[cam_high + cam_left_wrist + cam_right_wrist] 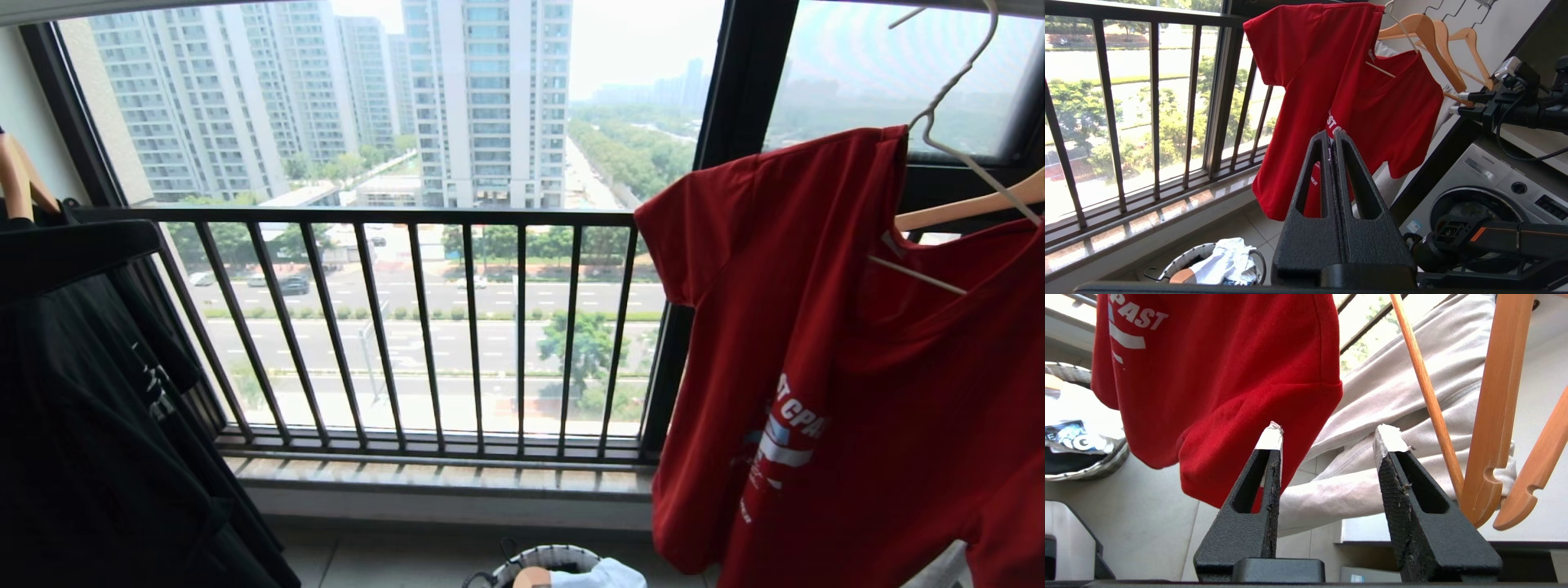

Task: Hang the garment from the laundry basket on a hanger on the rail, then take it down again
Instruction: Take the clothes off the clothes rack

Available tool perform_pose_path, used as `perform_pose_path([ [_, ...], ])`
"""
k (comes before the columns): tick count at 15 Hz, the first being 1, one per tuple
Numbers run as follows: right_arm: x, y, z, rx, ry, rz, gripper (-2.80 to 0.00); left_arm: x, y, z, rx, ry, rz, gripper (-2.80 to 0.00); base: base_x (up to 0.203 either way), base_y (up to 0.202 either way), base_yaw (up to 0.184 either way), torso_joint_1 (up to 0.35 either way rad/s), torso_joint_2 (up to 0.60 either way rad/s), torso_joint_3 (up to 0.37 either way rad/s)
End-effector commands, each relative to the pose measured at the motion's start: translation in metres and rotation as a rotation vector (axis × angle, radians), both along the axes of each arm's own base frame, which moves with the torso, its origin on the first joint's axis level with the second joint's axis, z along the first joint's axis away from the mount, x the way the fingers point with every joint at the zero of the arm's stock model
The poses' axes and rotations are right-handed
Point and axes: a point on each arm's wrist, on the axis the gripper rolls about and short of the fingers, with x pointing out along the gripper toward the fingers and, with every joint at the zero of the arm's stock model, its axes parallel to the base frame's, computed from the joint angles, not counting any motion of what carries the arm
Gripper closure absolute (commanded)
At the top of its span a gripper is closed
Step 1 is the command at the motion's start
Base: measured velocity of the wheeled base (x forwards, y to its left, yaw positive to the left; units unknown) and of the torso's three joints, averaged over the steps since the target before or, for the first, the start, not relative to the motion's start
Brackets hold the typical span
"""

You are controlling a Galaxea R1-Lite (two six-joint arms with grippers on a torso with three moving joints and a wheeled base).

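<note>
The red garment (857, 367) hangs at the right on the thin white wire hanger (951, 82), whose hook runs out of the top of the head view; the rail does not show. Neither gripper appears in the head view. My left gripper (1331, 134) is shut and empty, held back from the garment (1339, 81) and above the laundry basket (1180, 255). My right gripper (1331, 437) stands open with nothing between its white-taped fingertips, just beside the garment's (1220, 375) sleeve. The laundry basket (522, 559) sits on the floor below the window.
Wooden hangers (1429, 36) and a pale grey garment (1392, 408) hang just beyond the red one. A black T-shirt (82, 408) hangs at the left. The dark barred window railing (408, 327) is ahead. A washing machine (1486, 192) stands at the right. A white shirt (1224, 261) lies in the basket.
</note>
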Motion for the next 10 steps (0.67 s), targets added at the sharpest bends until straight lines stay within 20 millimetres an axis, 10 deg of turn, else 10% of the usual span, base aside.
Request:
perform_pose_path([
  [1,0.014,-0.015,0.012,0.035,-0.02,0.076,0.0,0.001,0.0,0.0,-0.001,0.005,-0.002,0.0,0.0,0.0,0.0,0.0,0.0,0.0],
  [10,0.066,-0.024,0.051,0.261,-0.089,0.366,0.0,0.018,-0.006,-0.006,0.017,0.056,-0.008,0.0,0.0,0.0,0.0,0.0,0.0,0.0],
])
